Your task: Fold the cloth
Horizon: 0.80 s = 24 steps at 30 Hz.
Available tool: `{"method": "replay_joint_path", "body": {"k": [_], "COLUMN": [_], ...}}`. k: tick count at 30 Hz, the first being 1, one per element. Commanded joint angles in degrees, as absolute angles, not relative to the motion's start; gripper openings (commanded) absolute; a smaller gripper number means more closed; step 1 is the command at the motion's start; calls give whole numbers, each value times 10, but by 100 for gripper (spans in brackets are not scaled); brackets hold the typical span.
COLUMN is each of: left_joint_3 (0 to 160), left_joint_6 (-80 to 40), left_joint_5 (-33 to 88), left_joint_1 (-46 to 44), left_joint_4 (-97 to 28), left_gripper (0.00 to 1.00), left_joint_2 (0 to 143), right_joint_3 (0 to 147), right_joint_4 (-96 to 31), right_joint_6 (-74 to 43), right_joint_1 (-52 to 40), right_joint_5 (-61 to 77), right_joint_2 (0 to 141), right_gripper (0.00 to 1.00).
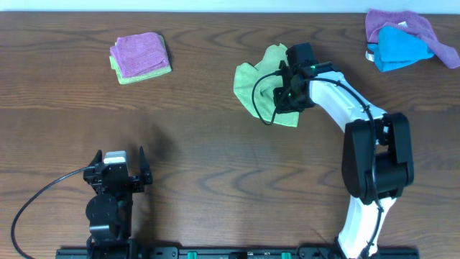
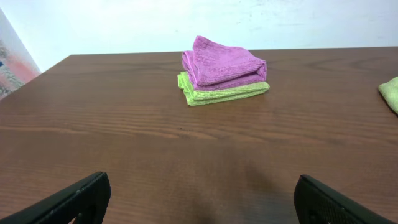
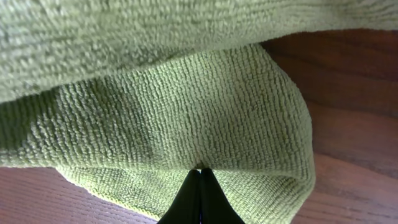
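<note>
1. Overhead: lime cloth [image 1: 253, 83] lies crumpled at the bench's [image 1: 215, 158] far middle, with the right fingers [image 1: 285, 92] down on it. Left fingers [image 1: 143, 165] are over the left middle, well apart from the cloth.
2. Left wrist: left fingers [image 2: 74, 199] spread wide, gripping nothing. Purple cloth [image 2: 221, 61] sits stacked on pale green cloth [image 2: 224, 94] ahead.
3. Right wrist: right fingers [image 3: 200, 196] closed, pinching a fold of the cloth [image 3: 186, 112].

Tbl [image 1: 230, 173] front open; R pincer [image 3: 200, 180], cloth [image 1: 248, 79] block mid-back.
</note>
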State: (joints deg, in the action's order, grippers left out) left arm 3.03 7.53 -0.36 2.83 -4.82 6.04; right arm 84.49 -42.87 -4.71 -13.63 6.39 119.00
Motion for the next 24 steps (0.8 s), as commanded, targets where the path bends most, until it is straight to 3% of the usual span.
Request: {"method": "replay_joint_path", "body": {"k": [1, 24], "left_joint_3": [9, 9], "left_joint_6": [75, 75], "left_joint_5": [-4, -4], "left_joint_1": [26, 26], "left_joint_4": [-57, -57], "left_gripper": [96, 95], "left_joint_2": [57, 57], "right_joint_3": [841, 772], "right_joint_4": [-432, -395], "right_joint_6": [-42, -40], "right_joint_1": [-133, -133], "right_joint_5": [58, 32], "right_joint_2": [1193, 1193], "right_gripper": [1, 1]}}
